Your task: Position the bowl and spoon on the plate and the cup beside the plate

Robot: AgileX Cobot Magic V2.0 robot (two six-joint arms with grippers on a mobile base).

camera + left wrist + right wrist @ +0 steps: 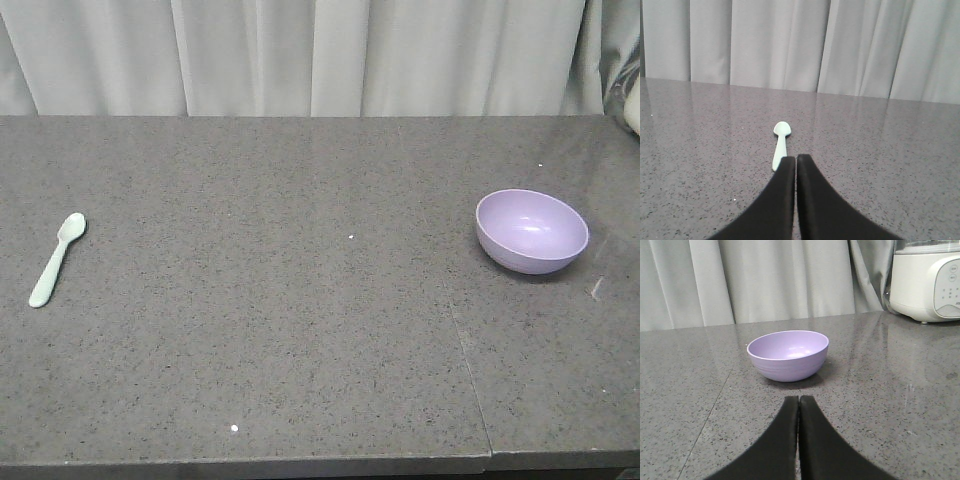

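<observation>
Grey speckled countertop (300, 340) runs across the whole front view, with pale curtains (300, 50) behind it, and you have almost everything still ahead of you. No plate and no cup show in any view, so nothing is arranged yet; judging from this, the task is at its very start. You will find the bowl (531, 231) upright and empty on the right side of the counter, and the spoon (58, 258) lying flat far over on the left, the two well apart. From the right wrist view, the bowl (788, 355) sits straight ahead of the right gripper (799, 398), whose black fingers are pressed together with only a hairline between them and nothing held; a white appliance (927, 280) stands at the back right corner. The left gripper (796, 157) is in the same state, closed up and empty, and the spoon (780, 145) lies just in front of it. Note how the spoon points: its long axis runs from the near edge toward the curtains, leaning a little, with the scoop end at the far side and the handle end nearest you. In the left wrist view the handle tip appears right beside the left fingertip, though you cannot tell from there whether they touch. To pick either piece up, you would need to open the jaws first.
</observation>
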